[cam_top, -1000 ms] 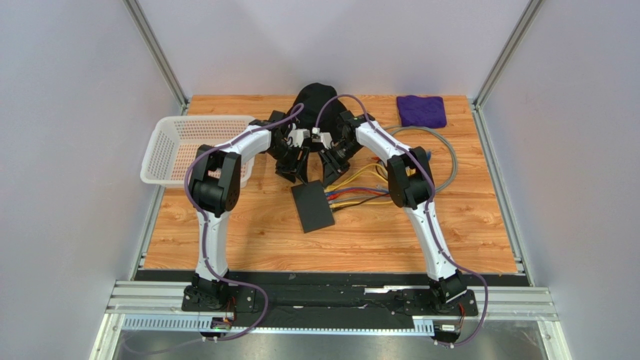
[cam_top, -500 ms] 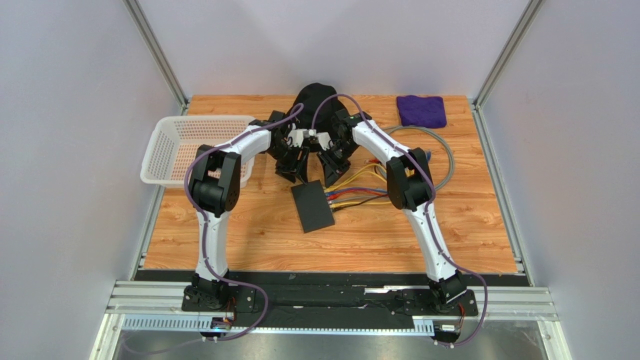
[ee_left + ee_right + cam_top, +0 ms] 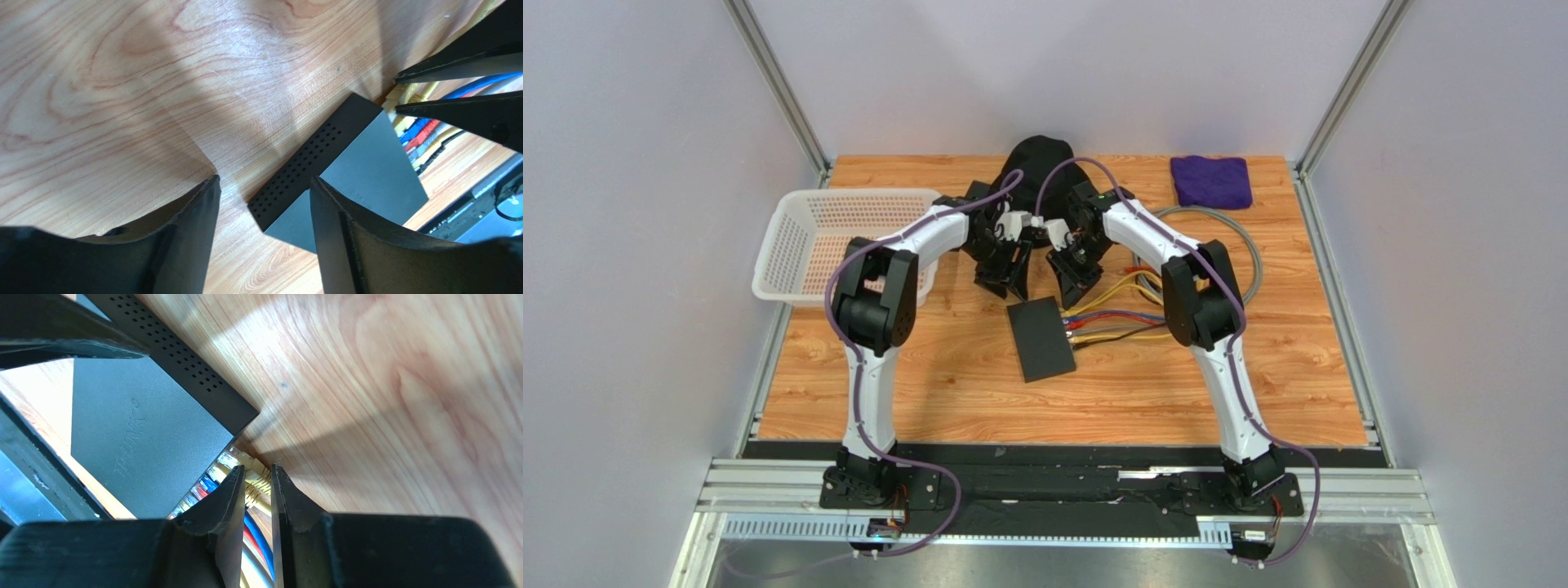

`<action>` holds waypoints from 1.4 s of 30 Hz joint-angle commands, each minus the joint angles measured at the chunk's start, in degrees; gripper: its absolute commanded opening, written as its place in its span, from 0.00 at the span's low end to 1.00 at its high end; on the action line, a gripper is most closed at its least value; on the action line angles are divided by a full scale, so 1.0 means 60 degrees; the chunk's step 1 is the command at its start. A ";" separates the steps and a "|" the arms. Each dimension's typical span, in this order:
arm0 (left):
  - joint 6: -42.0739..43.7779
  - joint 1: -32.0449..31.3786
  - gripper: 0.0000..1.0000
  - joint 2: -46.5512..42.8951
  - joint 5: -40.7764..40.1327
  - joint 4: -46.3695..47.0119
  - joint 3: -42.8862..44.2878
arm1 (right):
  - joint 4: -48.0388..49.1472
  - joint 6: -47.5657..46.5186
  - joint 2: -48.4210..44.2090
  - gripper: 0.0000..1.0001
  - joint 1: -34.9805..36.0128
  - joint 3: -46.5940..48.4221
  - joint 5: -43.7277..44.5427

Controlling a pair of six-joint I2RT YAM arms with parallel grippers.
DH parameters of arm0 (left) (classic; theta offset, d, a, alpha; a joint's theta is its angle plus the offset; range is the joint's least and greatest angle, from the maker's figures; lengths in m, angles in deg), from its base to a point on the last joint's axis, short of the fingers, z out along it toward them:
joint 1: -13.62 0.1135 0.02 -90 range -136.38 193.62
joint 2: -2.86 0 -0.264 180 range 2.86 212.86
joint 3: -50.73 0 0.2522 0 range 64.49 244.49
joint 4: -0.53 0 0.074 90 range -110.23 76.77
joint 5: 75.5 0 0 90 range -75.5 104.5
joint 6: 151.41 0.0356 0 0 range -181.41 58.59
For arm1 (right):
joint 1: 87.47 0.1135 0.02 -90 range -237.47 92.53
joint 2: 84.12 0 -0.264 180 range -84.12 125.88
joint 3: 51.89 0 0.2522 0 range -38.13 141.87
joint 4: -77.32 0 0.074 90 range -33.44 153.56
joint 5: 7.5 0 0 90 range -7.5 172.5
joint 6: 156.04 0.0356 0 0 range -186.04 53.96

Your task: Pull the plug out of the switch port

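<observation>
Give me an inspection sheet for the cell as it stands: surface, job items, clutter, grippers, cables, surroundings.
Surface: wooden table top, no damage seen.
Job's things: switch lies flat mid-table; yellow plug seated in its port, not yet pulled.
Clutter: white basket at the left; black hat and purple cloth at the far edge.
Grippers: left gripper open, straddling the switch's vented edge; right gripper shut on the yellow plug.
Cables: coloured cables run right from the switch; grey cable looped beyond them.
Surroundings: grey walls; metal frame rails around the table.
</observation>
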 commanded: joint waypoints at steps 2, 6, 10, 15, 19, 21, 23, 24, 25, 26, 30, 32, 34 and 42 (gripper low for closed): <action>-0.0011 0.0046 0.72 -0.1125 -0.1057 0.0082 0.0158 | 0.0032 -0.0042 0.0324 0.18 -0.0526 -0.1504 0.3606; -0.0407 0.0120 0.73 -0.2003 -0.0796 0.0112 -0.0280 | 0.0061 0.0544 -0.0582 0.15 -0.0848 -0.2455 0.2962; -0.0554 0.0134 0.73 -0.2240 0.1015 0.0535 -0.1422 | 0.0192 0.1145 -0.1756 0.17 -0.0980 -0.3189 0.1134; -0.0378 0.0017 0.75 -0.1934 0.2251 0.0844 -0.1732 | 0.1302 0.0885 -0.2490 0.39 -0.1595 -0.3219 -0.0817; -0.0598 -0.0158 0.76 -0.1216 0.2778 0.0830 -0.1352 | 0.0725 -0.0696 -0.1893 0.44 -0.1917 -0.2416 -0.1301; -0.0525 -0.0290 0.78 -0.0865 0.2867 0.0757 -0.1073 | -0.0429 -0.1240 -0.1014 0.45 -0.2049 -0.1351 -0.1711; -0.0626 -0.0480 0.78 -0.0659 0.2911 0.0771 -0.0941 | -0.1093 -0.1811 -0.0254 0.46 -0.2137 -0.0746 -0.2034; -0.0671 -0.0525 0.78 -0.0470 0.2912 0.0742 -0.0911 | -0.1473 -0.1915 -0.0090 0.46 -0.2123 -0.0569 -0.2035; -0.0671 -0.0655 0.78 -0.0395 0.2839 0.0742 -0.0882 | -0.1680 -0.2264 0.0057 0.46 -0.2138 -0.0278 -0.2136; -0.0657 -0.0729 0.77 -0.0322 0.2766 0.0640 -0.0838 | -0.1856 -0.2470 0.0305 0.46 -0.2123 -0.0173 -0.2239; -0.0730 -0.0935 0.73 -0.0072 0.2356 0.0610 -0.0955 | -0.2660 -0.3319 0.0527 0.46 -0.1963 -0.0157 -0.2342; -0.0658 -0.0979 0.72 0.0059 0.2253 0.0683 -0.1042 | -0.2984 -0.4006 0.0542 0.46 -0.1817 -0.0404 -0.2386; -0.0671 -0.0964 0.69 0.0162 0.1947 0.0727 -0.1058 | -0.3146 -0.4360 0.0469 0.46 -0.1728 -0.0698 -0.2357; -0.0862 -0.1052 0.47 0.0733 0.1887 0.0479 -0.0428 | -0.3000 -0.4391 0.0497 0.47 -0.1376 -0.1256 -0.1757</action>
